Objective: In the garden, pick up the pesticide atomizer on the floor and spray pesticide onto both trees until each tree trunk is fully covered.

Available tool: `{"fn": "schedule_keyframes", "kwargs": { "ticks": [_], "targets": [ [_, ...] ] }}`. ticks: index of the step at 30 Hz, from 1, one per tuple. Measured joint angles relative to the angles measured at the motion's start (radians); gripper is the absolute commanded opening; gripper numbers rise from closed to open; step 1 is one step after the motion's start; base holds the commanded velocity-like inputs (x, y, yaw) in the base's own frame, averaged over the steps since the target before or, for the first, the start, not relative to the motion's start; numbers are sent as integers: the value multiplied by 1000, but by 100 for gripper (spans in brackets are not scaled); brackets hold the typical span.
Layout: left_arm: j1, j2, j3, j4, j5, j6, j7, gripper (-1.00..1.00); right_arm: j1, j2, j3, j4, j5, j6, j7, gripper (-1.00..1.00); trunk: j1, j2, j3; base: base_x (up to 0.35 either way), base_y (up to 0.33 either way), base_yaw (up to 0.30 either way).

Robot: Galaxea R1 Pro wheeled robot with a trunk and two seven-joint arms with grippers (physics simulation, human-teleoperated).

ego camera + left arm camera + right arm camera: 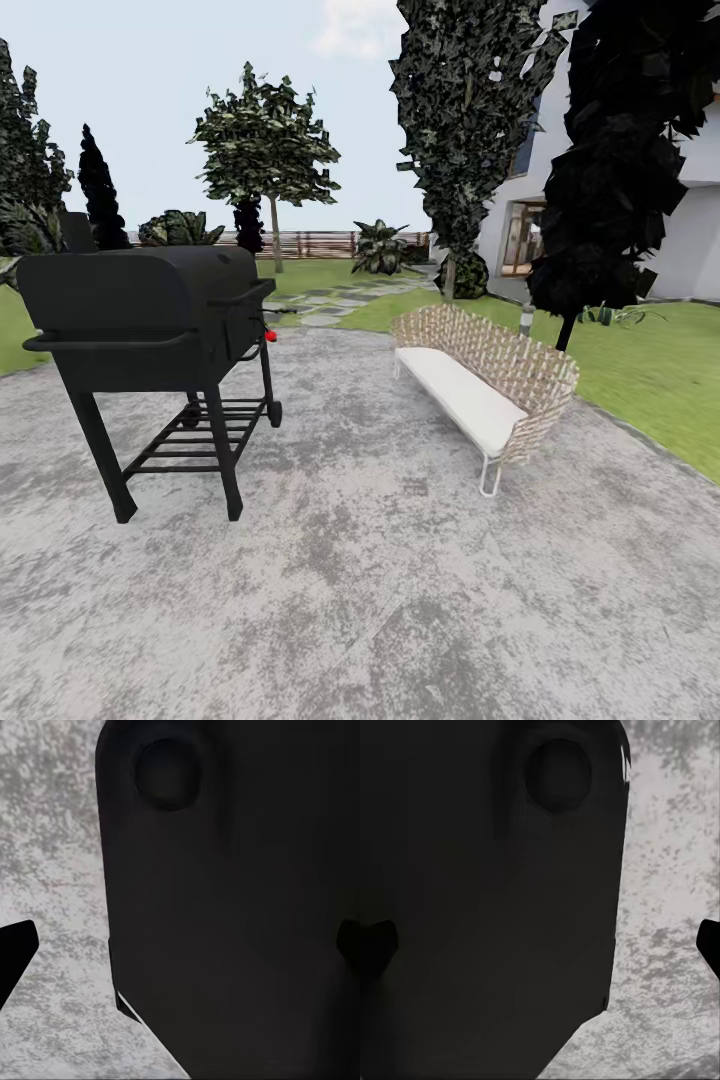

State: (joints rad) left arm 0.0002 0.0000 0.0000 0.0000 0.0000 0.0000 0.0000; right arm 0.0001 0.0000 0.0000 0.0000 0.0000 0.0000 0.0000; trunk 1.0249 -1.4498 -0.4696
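Across the lawn (650,370) stands one tree (265,140) with a broad green crown and a thin pale trunk (276,240). A second, taller tree (460,100) rises right of centre, with a short piece of pale trunk (449,282) showing under its leaves. The pesticide atomizer is just behind the wicker bench. My left gripper (180,949) is open; its dark fingertips (15,956) sit far apart, over grey paving and a dark part of my own body. My right gripper (540,945) is open too, fingertips (709,945) wide apart with nothing between them.
A black grill (150,310) on wheels stands close on the left of the grey paved patio (380,580). A wicker bench (485,375) with a white cushion stands at the right. The small pale upright object (527,318) behind it is the pesticide atomizer. A near-black cone tree (620,150), stepping stones (340,300), a wooden fence (310,243) and a white house (690,230) lie beyond.
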Motion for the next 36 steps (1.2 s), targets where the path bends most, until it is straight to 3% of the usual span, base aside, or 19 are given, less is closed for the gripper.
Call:
{"fn": "schedule_keyframes", "kwargs": {
  "ticks": [6, 14, 19, 26, 30, 31, 32, 33, 36],
  "targets": [
    [1, -1, 3, 1, 3, 4, 3, 100, -2, 31, 2, -27, 3, -16, -3, 100, 0, 0, 0, 0, 0, 0],
    [2, -1, 2, 2, 3, -1, 2, 100, -2, 34, 3, -28, 4, -26, -3, 100, 0, 0, 0, 0, 0, 0],
    [-8, 26, 4, -26, 1, -8, 1, 100, -2, 6, 0, -56, 5, -31, -4, 100, 0, 0, 1, 0, 0, 0],
    [-38, 66, 39, -67, 1, -45, 2, 100, -6, -33, -4, -96, 3, -54, -5, 100, 0, 0, 1, 0, 0, 0],
    [-61, 69, 59, -90, 0, -68, 3, 100, -29, -56, -6, -119, 1, -77, -6, 100, 0, 0, 1, 0, 0, 0],
    [-66, 69, 62, -213, 0, -105, 3, 100, -50, -60, -6, -139, 0, -235, -6, 100, 0, 0, 0, 0, 0, 0],
    [-153, 70, 66, -324, -1, -107, 2, 100, -71, -61, -6, -274, 0, -251, -6, 100, 0, 0, 1, 0, 0, 0],
    [-220, 71, 66, -329, -1, -109, 2, 100, -95, -61, -5, -461, 0, -259, -5, 100, 0, 0, 1, 0, 0, 0],
    [-229, 74, 67, -328, -2, -109, -1, 100, -136, -61, -4, -491, 1, -269, 0, 100, 0, 0, 1, 0, 0, 0]
  ]
}}
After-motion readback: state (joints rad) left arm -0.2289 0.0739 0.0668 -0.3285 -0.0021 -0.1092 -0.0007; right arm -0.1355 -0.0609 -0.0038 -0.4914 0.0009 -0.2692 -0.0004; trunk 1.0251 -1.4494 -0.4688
